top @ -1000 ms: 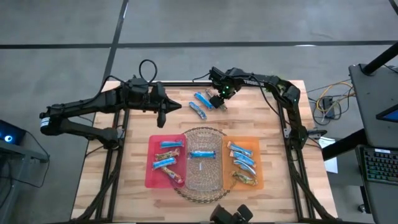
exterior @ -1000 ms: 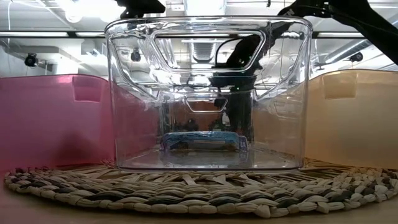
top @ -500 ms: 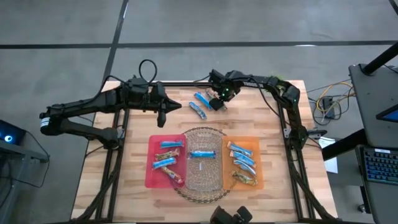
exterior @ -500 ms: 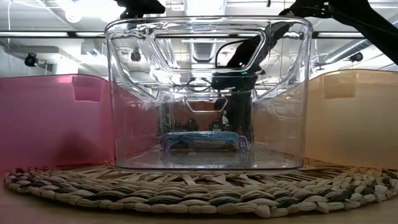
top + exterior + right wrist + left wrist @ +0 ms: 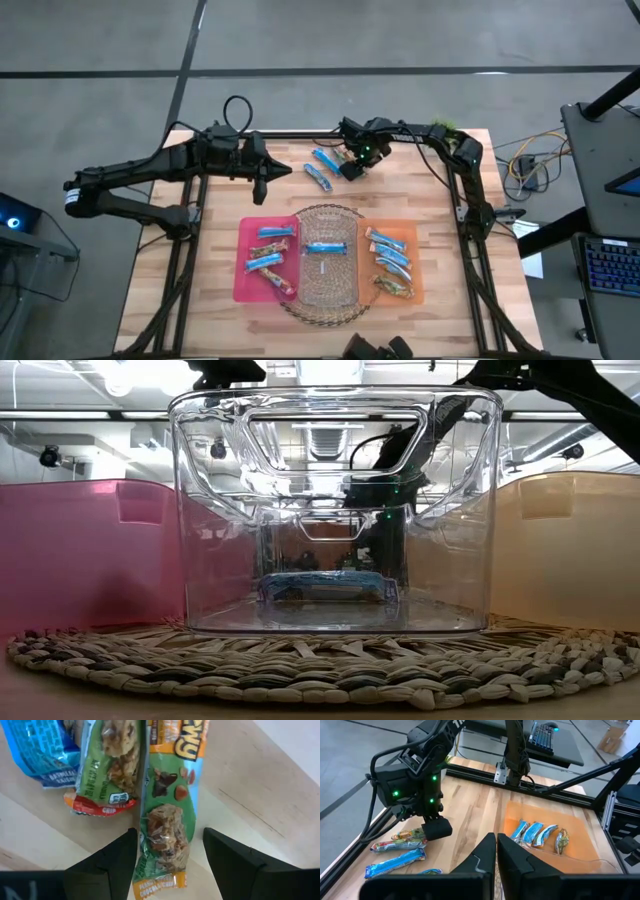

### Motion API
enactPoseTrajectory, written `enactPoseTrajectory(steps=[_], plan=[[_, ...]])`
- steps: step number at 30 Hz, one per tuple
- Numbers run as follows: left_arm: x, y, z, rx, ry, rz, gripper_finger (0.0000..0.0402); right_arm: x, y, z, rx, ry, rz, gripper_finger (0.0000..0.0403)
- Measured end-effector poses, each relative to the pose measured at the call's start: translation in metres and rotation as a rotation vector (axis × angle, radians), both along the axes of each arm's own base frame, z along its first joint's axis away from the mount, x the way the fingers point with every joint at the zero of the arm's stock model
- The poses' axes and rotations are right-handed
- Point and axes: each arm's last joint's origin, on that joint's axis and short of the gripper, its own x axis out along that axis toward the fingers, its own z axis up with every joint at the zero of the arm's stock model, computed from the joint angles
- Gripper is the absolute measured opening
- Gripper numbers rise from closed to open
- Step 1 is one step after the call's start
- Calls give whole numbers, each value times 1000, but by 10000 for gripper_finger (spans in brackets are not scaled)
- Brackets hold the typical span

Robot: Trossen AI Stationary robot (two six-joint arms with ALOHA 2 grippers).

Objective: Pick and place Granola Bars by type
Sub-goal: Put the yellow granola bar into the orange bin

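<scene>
The left tool (image 5: 262, 186) hangs over the worktop (image 5: 215, 270) behind the pink bin (image 5: 243, 262), its fingers (image 5: 485, 854) clenched together on nothing, exactly where it was a second ago. In the pink bin lie four Granola Bars (image 5: 272, 232), two blue and two brownish, unmoved. Next comes the round woven mat (image 5: 325, 215) with the clear bin (image 5: 335, 510) on it, one blue bar (image 5: 326, 248) flat on its floor; the low view shows that bar (image 5: 328, 586) through the clear wall. Behind the mat, near the far edge, two blue bars (image 5: 324, 158) lie loose on the wood, and just beside them the right tool (image 5: 352, 166) has come down slightly toward the worktop since the earlier high view. Its jaws stand released, spread on either side of a green-wrapped bar (image 5: 167, 827) lying flat on the wood, with a second green bar (image 5: 111, 765) touching it alongside and a blue wrapper (image 5: 37, 747) beyond that; the fingers (image 5: 105, 862) are not closed on anything. Further right, the orange bin (image 5: 412, 232) holds a row of blue bars and one brownish one. The worktop is pale wood planking in a black frame on grey floor; a keyboard (image 5: 610, 270) sits on a dark desk at far right, and bright ceiling lights show in the low view.
</scene>
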Motion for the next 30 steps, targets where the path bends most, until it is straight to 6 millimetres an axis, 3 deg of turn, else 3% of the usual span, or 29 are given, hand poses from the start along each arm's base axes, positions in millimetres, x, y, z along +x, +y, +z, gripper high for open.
enactPoseTrajectory(steps=[20,30], plan=[[0,0,0,-17,-2,6,0,0,-2,0,-50,16,-30,216],[0,0,0,-16,-2,5,0,-3,-1,-4,-48,31,-13,118]])
